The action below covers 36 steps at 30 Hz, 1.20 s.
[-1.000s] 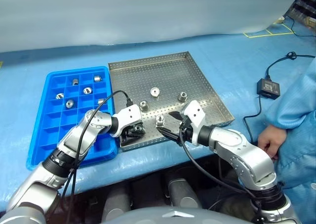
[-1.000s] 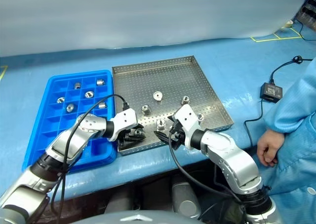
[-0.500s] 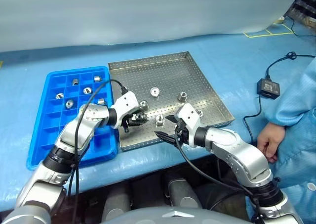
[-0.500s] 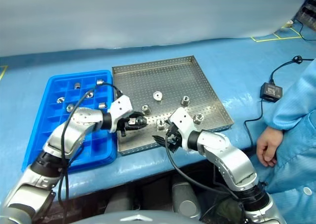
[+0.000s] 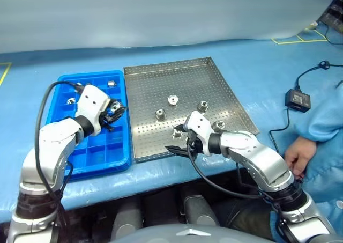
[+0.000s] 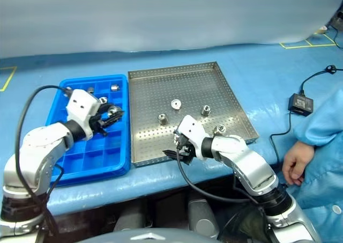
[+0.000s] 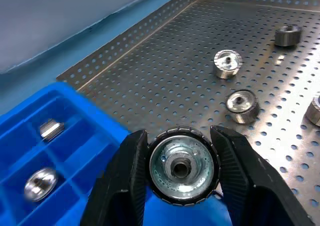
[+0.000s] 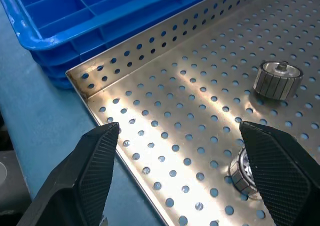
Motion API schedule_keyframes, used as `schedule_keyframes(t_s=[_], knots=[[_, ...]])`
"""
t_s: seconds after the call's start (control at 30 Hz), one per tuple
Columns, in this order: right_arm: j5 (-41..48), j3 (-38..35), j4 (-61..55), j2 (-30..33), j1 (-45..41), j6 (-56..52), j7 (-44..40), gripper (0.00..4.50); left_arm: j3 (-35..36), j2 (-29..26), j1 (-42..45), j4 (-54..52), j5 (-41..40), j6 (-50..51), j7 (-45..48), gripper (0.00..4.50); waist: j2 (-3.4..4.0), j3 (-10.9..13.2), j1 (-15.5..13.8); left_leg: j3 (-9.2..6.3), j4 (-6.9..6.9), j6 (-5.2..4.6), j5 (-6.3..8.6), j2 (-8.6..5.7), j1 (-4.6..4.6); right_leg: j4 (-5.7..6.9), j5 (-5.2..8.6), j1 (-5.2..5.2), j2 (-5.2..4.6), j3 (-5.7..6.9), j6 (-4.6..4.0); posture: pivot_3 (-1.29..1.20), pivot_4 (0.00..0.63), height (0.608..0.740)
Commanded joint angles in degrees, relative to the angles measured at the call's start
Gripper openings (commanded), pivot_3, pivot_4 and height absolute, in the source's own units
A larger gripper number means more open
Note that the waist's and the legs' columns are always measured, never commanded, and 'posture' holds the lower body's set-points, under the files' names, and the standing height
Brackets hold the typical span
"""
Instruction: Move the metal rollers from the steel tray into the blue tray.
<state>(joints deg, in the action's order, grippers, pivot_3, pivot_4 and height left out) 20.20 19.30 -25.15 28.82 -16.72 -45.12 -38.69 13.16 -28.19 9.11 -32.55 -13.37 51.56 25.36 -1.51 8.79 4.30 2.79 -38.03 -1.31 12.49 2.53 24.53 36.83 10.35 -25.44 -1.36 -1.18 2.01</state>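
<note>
My left gripper (image 5: pixel 115 113) is shut on a metal roller (image 7: pixel 183 171) and holds it above the blue tray (image 5: pixel 91 157), near the tray's right side. The roller's round flange and centre hole face the left wrist camera. Other rollers (image 5: pixel 71 100) lie in the blue tray's far compartments. Several rollers (image 5: pixel 172 99) remain on the perforated floor of the steel tray (image 5: pixel 206 79). Over the steel tray's near left corner my right gripper (image 5: pixel 178 140) stands open with nothing between its fingers. One roller (image 8: pixel 245 173) lies close to a fingertip and another (image 8: pixel 277 79) lies further in.
A person in a blue sleeve stands at the right, with a hand (image 5: pixel 297 157) resting at the table edge. A black power adapter (image 5: pixel 299 99) and its cable lie on the blue table cover to the right of the steel tray.
My left gripper closed on a roller at the steel tray's near left part, lifted it and carried it left over the blue tray. The right gripper has barely moved. The camera has shifted.
</note>
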Motion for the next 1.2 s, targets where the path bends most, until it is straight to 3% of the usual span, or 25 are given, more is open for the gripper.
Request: schedule_keyframes(t_s=[0.03, 0.27, 0.63, 0.87, 1.03, 1.2], knots=[[1.85, -2.03, -1.37, -1.39, -0.43, 0.48, -0.18, 4.07, 6.11, 3.70, -0.07, -2.83, 2.05, 3.99, -9.06, 1.71, -0.03, -0.01, -1.21, 0.00, 0.00, 0.00, 0.00, -0.01, 0.00, 0.01, 0.00, 0.00, 0.00, 0.00, 0.00, 0.03, 0.150, 0.740], [2.62, -3.78, 0.31, -3.04, -1.73, -0.50, 0.61, 4.07, 8.88, 8.20, 1.39, 0.81, 8.02, 7.12, -21.43, 1.71, -0.11, -0.05, -4.24, -0.01, -0.10, 0.01, -0.01, -0.04, -0.01, -0.01, -0.01, 0.10, -0.01, 0.05, 0.01, 0.08, 0.150, 0.740], [2.56, -4.40, 0.91, -3.20, -1.49, -1.24, 1.68, 4.07, 3.51, 10.79, 2.00, 9.81, 10.68, 0.05, -25.12, 1.71, -0.17, -0.06, -5.47, 0.06, -0.08, 0.03, -0.01, -0.04, 0.07, -0.03, -0.01, 0.07, -0.02, 0.14, -0.03, 0.07, 0.150, 0.740], [2.60, -4.95, 0.40, -2.65, -0.97, -1.63, 2.19, 4.07, 3.30, 15.48, 3.22, 6.86, 7.43, -12.11, -23.97, 3.91, -0.18, -0.05, -5.42, 0.06, -0.07, 0.03, -0.01, -0.03, 0.07, -0.04, -0.01, 0.06, -0.05, 0.14, -0.04, 0.06, 0.150, 0.740], [2.60, -6.16, -0.09, -2.31, -0.70, -1.87, 3.27, 4.07, 1.94, 18.42, 5.97, 5.44, 4.64, -17.50, -23.12, 3.91, -0.20, -0.06, -5.43, 0.11, -0.10, 0.03, -0.01, -0.04, 0.10, -0.04, -0.02, 0.08, -0.06, 0.14, -0.04, 0.04, 0.150, 0.740], [0.88, -7.91, -1.52, 0.81, 0.30, -2.58, 5.11, 4.07, -10.82, 14.21, 7.97, 3.22, -6.42, -9.77, -5.31, 3.91, -0.19, -0.05, -5.35, 0.15, -0.10, 0.03, -0.01, -0.10, 0.12, -0.05, -0.01, 0.08, -0.05, 0.14, -0.04, 0.00, 0.150, 0.740]])
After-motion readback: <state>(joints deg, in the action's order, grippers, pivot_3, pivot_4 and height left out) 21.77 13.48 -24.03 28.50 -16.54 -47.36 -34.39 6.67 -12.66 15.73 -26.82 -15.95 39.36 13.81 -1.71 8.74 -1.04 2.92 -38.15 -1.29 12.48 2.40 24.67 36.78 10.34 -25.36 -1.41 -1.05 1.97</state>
